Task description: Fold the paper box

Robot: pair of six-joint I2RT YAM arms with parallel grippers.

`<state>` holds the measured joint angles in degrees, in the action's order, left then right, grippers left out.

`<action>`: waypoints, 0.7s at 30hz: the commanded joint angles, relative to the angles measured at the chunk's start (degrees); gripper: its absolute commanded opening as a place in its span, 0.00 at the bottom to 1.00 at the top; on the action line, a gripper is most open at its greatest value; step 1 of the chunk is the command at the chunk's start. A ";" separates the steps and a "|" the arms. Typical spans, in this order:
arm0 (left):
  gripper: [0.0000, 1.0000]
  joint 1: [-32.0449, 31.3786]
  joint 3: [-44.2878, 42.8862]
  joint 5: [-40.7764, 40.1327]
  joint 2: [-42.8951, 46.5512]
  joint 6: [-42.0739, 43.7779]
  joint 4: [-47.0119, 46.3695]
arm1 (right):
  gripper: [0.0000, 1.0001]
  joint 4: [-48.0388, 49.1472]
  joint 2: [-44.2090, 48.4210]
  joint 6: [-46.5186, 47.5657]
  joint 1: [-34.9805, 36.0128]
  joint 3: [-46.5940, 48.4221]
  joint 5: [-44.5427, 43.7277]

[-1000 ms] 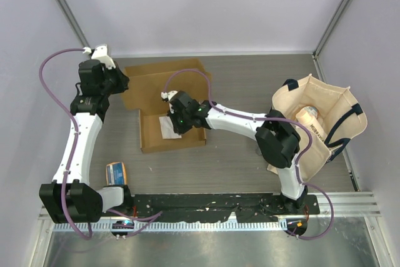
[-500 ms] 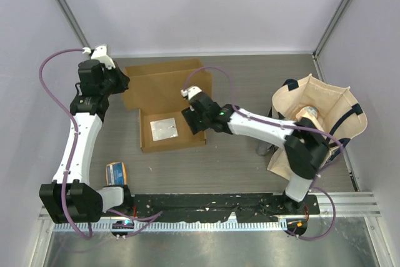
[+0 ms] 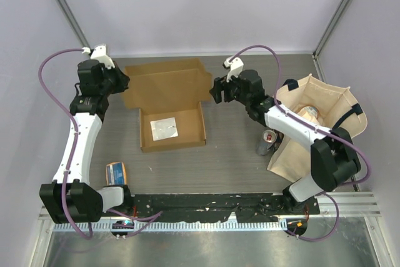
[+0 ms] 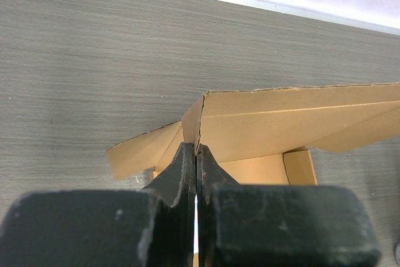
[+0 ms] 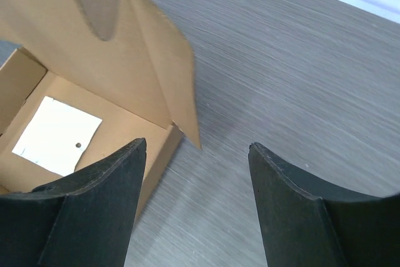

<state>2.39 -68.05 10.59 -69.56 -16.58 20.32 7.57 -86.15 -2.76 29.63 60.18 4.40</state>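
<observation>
The paper box [image 3: 172, 130] is a shallow brown cardboard tray left of the table's middle, with its lid [image 3: 165, 84] raised at the far side. A white paper slip [image 3: 164, 127] lies on the tray floor. My left gripper [image 3: 120, 83] is at the lid's left corner and is shut on the cardboard edge [image 4: 200, 130]. My right gripper [image 3: 216, 90] hangs open just right of the lid's right flap [image 5: 178, 85], with only bare table between its fingers [image 5: 119, 173]. The tray's corner and the white slip [image 5: 57, 136] lie to its left.
A beige tote bag [image 3: 322, 130] with dark handles stands at the right, with a pale item inside it. A silver can with a red top [image 3: 269, 142] stands against the bag. A small orange-and-blue packet [image 3: 116, 173] lies near the left arm's base.
My right gripper has opened, left the white slip in the tray, and swung out to the right and back, beside the lid's right flap. The left arm has not moved.
</observation>
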 commanded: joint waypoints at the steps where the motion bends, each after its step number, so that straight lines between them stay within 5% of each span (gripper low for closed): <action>1: 0.00 0.51 -0.06 1.10 0.74 -0.74 -3.88 | 0.71 11.22 -3.57 4.43 -0.01 2.13 7.28; 8: 0.00 0.42 -0.15 1.10 0.30 -0.39 -3.88 | 0.59 12.11 -11.31 5.05 -1.94 7.93 9.30; 13: 0.00 0.42 0.02 1.28 0.04 0.05 -4.06 | 0.44 12.29 -13.96 4.96 -3.87 10.22 17.20; 21: 0.00 0.42 0.73 3.38 -0.31 -0.21 -5.64 | 0.36 11.94 -16.68 3.21 -4.67 12.41 28.46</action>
<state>2.39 -67.59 11.16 -69.69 -16.38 19.49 16.23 -102.28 1.34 24.73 69.32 25.34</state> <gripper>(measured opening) 0.015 0.365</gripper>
